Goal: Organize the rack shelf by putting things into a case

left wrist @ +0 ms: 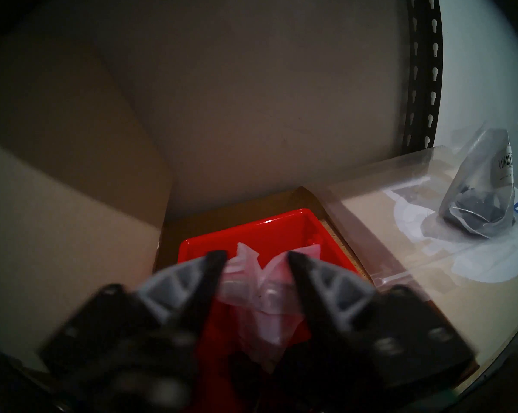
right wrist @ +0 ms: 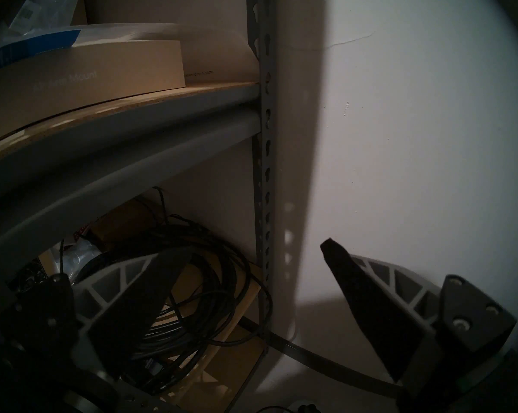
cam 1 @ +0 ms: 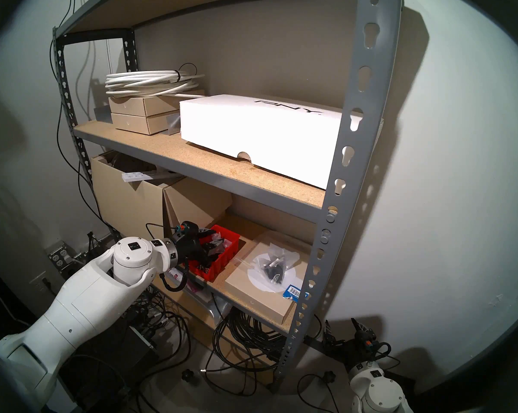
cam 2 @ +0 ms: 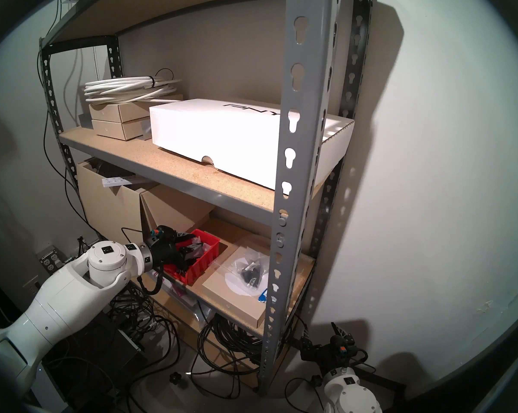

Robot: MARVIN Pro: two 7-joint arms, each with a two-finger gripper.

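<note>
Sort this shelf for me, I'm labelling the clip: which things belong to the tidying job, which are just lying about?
Job: small red plastic bin; clear plastic bag of black parts; left pincer.
Lying about: large white PNY box; white cable coil; tan cardboard boxes.

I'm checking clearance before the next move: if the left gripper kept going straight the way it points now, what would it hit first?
Most likely the clear plastic bag between the fingers of the left gripper, then the red bin holding it; depth is unclear.
</note>
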